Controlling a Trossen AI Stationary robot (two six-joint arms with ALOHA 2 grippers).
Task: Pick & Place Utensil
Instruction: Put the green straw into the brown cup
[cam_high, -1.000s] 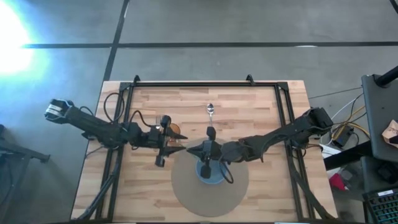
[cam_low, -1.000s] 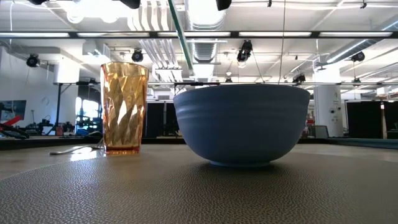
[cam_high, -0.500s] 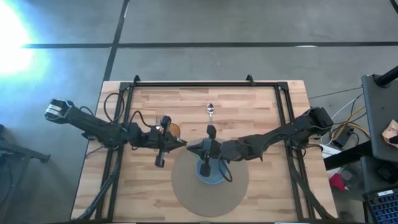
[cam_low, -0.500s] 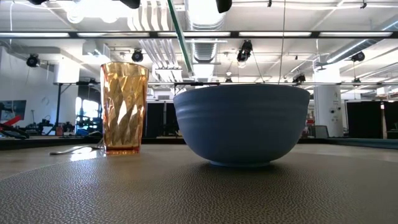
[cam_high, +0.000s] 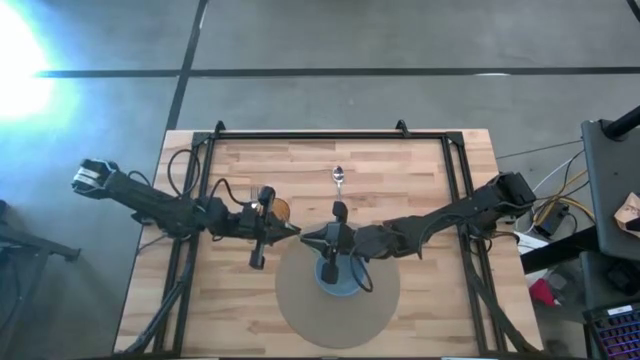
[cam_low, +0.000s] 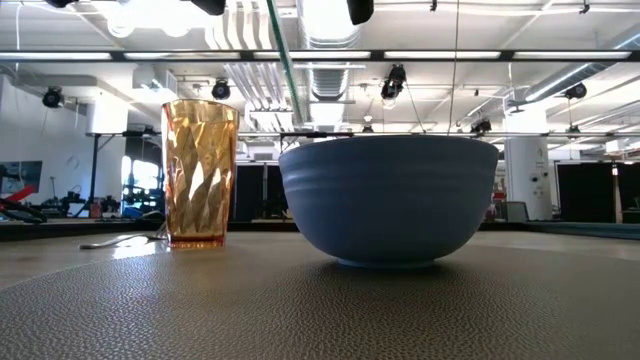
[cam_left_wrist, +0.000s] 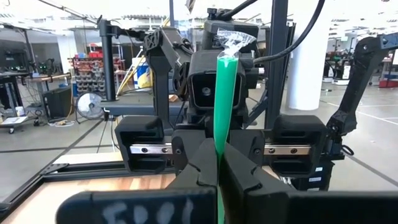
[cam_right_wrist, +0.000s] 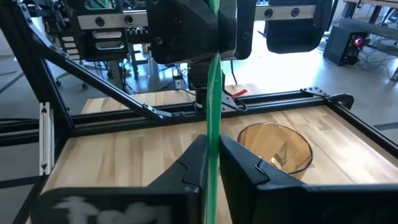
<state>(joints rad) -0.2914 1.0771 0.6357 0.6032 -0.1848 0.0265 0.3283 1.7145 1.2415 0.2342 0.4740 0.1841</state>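
Two tools met near the ribbed blue bowl (cam_low: 388, 200) | left tool (cam_left_wrist: 217, 163) and right tool (cam_right_wrist: 209, 155) both clamped on a slim green utensil (cam_left_wrist: 221, 99) | faceted amber glass (cam_low: 200, 172) beside | plank worktop (cam_high: 400, 170)

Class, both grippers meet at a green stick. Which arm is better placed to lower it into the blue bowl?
Right, probably. The right gripper, shut on the green stick, hangs near the blue bowl; the left gripper, also gripping it, sits beside the amber glass.
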